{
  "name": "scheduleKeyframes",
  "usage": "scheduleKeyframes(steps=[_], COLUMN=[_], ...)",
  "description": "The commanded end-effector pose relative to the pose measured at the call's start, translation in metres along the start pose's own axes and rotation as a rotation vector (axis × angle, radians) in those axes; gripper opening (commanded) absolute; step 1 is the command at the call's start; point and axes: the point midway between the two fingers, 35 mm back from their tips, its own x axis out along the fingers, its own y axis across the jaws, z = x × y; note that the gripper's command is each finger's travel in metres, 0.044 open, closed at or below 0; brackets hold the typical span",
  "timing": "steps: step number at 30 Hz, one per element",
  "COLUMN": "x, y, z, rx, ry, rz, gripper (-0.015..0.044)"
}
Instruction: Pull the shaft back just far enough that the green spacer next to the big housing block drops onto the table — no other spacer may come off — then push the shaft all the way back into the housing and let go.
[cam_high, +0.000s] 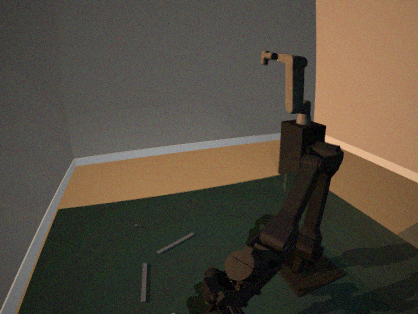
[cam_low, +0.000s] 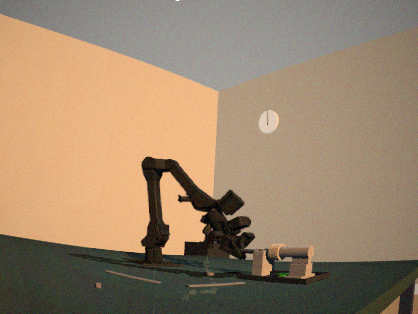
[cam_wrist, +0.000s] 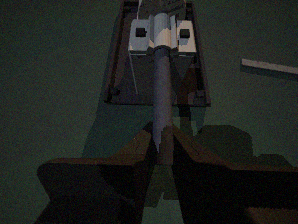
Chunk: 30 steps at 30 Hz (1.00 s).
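Black jaws (cam_low: 243, 254) grip one grey shaft (cam_low: 252, 250) (cam_wrist: 162, 90).

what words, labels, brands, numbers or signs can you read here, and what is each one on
None can be read in any view.
The round white wall clock: a dark hand shows, but no numerals can be made out.
The arm: no brand or label can be made out on its dark surfaces.
The shaft and the pale support block: no lettering can be made out.
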Motion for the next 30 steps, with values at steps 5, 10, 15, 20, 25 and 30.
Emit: scheduleKeyframes(steps=[5,10,15,20,25,30], x=[0.0024,0.0038,0.0052,0.0065,0.0079,0.0093], y=[0.0007,0.0007,0.0007,0.0006,0.0006,0.0006], z=[0.0043,0.0058,0.0072,0.0087,0.0101,0.0116], rx=[-0.002,-0.002,-0.002,-0.002,-0.002,-0.002], ry=[-0.004,-0.004,-0.004,-0.005,-0.005,-0.005], rz=[0.003,0.003,0.003,0.003,0.003,0.003], gripper=[0.0000,0.0000,0.0000,0.0000,0.0000,0.0000])
